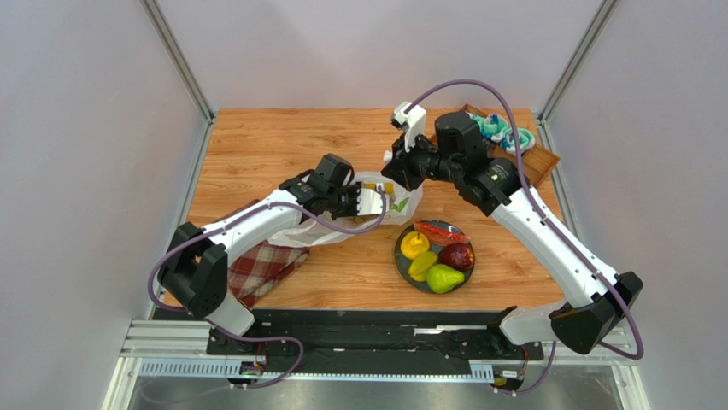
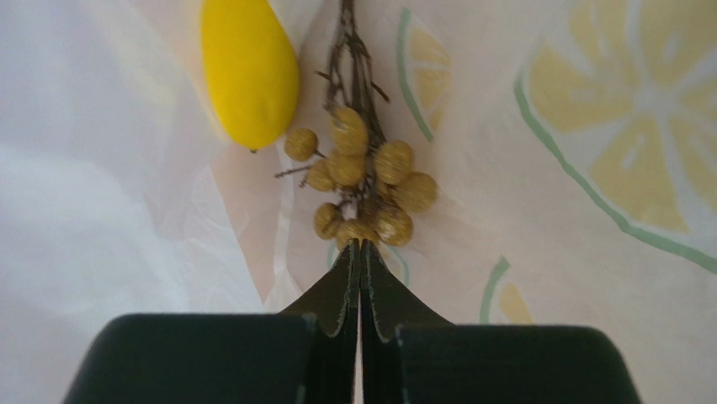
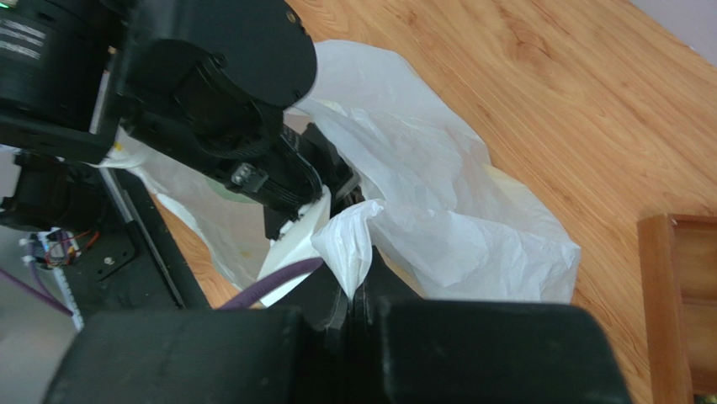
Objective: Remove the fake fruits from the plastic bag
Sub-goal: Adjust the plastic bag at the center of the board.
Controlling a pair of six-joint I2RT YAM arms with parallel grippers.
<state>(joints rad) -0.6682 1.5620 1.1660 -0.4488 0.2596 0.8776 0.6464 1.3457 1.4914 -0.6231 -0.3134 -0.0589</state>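
Left pincer (image 2: 360,246) shut above grape bunch (image 2: 362,181) inside bag (image 2: 101,210), mango (image 2: 248,71) just beyond to its left; right pincer (image 3: 358,296) pinched bag rim (holding mouth up so left could reach in).

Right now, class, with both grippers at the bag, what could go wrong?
1. The left gripper is shut above the grapes; if it grips only their near edge, they may slip free when lifted.
2. The right gripper pinches just a thin fold of the bag; it could slip or tear.
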